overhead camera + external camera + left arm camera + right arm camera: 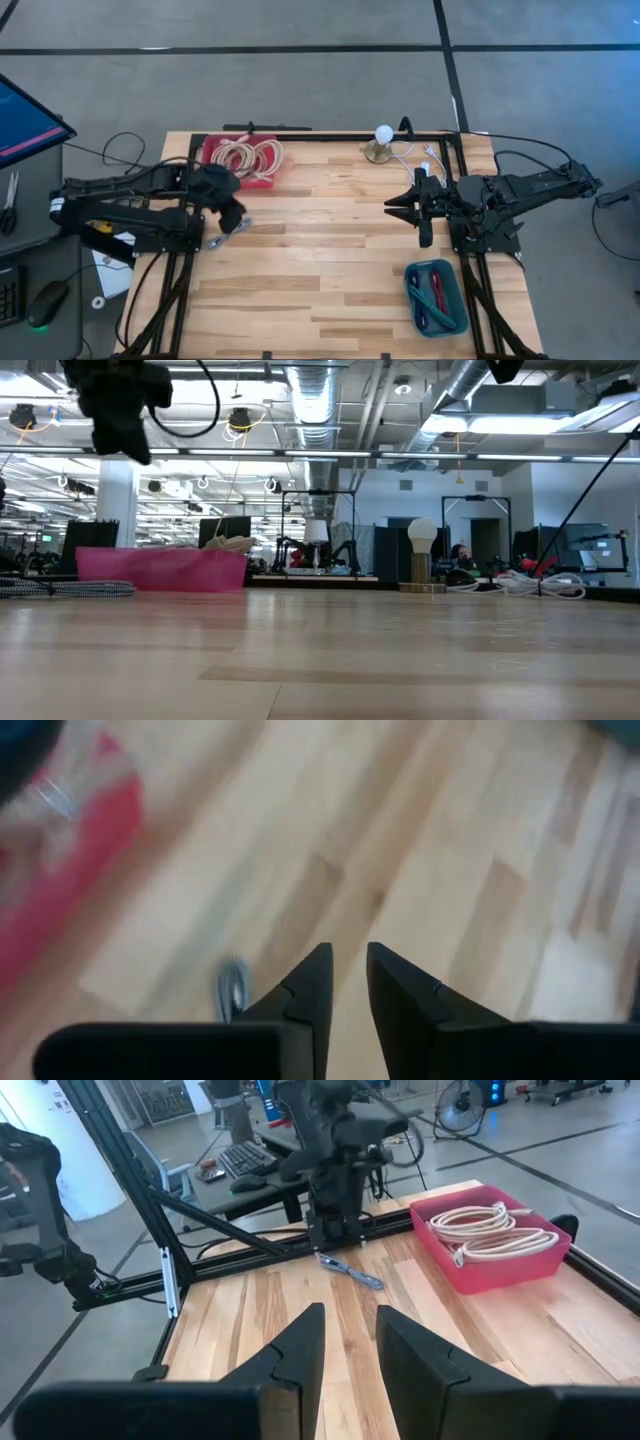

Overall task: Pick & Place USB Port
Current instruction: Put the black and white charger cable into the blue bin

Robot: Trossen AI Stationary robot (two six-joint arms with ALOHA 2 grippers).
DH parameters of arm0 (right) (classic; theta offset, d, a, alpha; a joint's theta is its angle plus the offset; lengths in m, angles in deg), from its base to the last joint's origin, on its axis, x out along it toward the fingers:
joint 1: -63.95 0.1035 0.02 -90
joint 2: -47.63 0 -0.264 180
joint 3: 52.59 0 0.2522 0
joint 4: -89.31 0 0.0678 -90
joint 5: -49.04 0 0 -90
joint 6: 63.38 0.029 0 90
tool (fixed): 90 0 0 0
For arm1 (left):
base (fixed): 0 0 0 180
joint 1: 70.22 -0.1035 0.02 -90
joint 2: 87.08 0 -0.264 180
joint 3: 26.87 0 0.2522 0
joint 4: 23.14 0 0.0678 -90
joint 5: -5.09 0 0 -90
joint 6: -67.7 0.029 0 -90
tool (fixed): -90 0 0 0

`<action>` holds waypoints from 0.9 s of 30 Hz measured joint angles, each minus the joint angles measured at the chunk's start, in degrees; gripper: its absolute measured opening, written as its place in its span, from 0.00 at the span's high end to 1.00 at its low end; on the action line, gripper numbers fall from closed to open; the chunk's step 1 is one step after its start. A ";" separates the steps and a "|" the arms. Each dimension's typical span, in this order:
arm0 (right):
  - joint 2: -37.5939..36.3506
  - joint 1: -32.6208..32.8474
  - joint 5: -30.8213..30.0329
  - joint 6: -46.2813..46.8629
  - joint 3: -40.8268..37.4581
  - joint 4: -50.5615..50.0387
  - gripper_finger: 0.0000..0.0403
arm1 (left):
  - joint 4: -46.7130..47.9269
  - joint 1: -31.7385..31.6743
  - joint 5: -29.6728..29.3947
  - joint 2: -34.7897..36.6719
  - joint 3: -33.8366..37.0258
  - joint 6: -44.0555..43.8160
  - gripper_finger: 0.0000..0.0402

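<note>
High view: left pincer (228,205) up off the counter (330,260) near its left edge, fingers (305,995) a narrow gap apart, empty. USB cable (232,232) lies flat on the wood just beside it, near side. Red bin (243,160) with coiled cords at far left. Right pincer (408,207) waits at right, narrow gap, empty. Teal tray (437,298) near right.

Grey concrete floor (330,85) crossed by dark tape lines; exposed silver ceiling ducts (318,390) above bright strip lights (520,425).
</note>
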 joint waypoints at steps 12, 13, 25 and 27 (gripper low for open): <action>0.02 0.00 0.01 2.18 0.00 0.00 0.78 | 4.23 3.17 -0.63 -9.65 6.57 -0.06 0.78; 0.02 0.00 -0.01 2.50 0.00 0.00 0.78 | 4.25 3.16 -0.63 -10.66 7.58 -0.49 0.76; 0.02 0.00 -0.01 3.86 0.00 0.00 0.78 | -8.54 3.15 3.16 -18.25 15.83 -1.14 0.52; 0.02 0.00 -0.01 3.91 0.00 0.00 0.78 | -10.20 3.15 2.97 -18.57 16.41 -1.13 0.49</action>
